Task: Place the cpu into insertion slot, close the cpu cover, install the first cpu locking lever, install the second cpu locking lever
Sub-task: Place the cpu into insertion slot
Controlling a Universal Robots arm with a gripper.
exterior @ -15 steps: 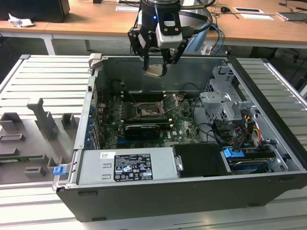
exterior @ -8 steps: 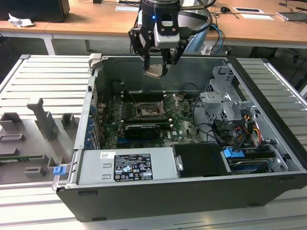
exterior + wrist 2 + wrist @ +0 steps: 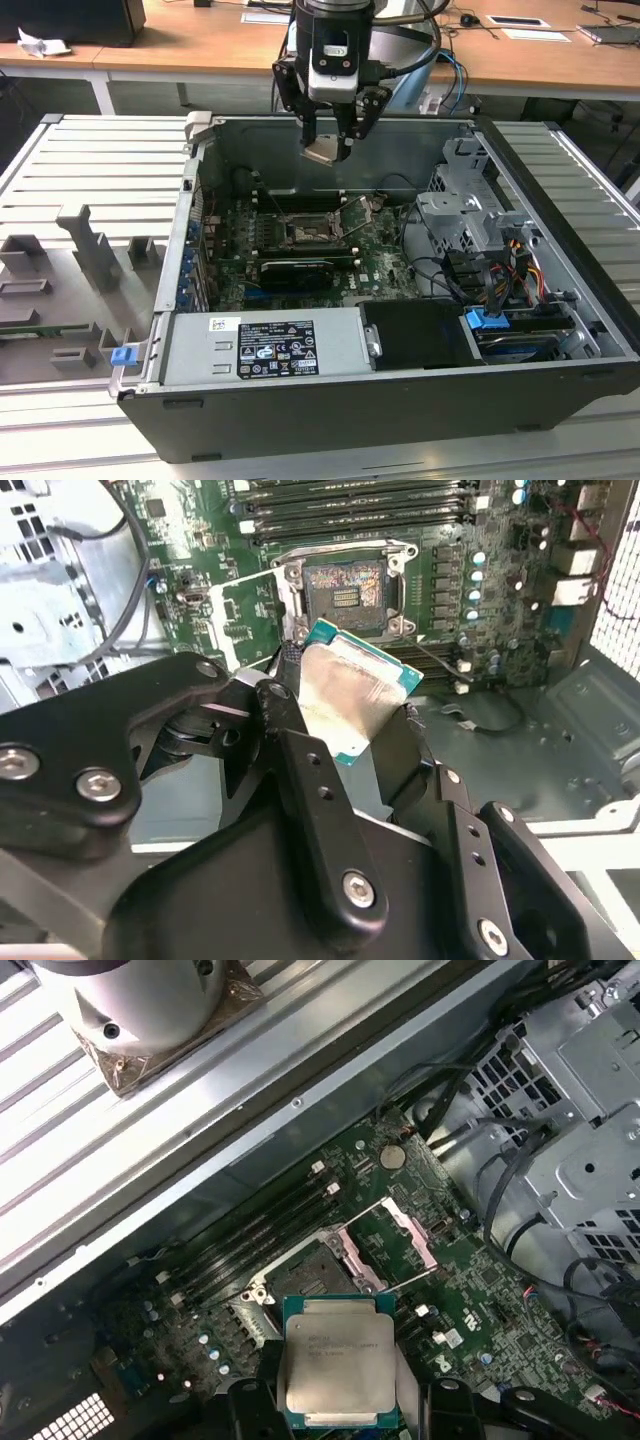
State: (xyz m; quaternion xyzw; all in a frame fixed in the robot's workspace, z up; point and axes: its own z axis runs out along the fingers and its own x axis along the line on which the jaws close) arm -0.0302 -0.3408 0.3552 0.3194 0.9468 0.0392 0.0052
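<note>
Aloft, the cpu (image 3: 352, 685) tight in the gripper (image 3: 342, 725), its gripped edges hidden behind the fingers (image 3: 290, 735)

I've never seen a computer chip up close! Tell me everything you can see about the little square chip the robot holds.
The cpu is a small flat square with a pale silver metal face carrying faint print, set on a thin green board edge. The gripper pinches it by two opposite sides, slightly tilted, in the air above the open computer case. It is not in the empty insertion slot and touches nothing else.
</note>
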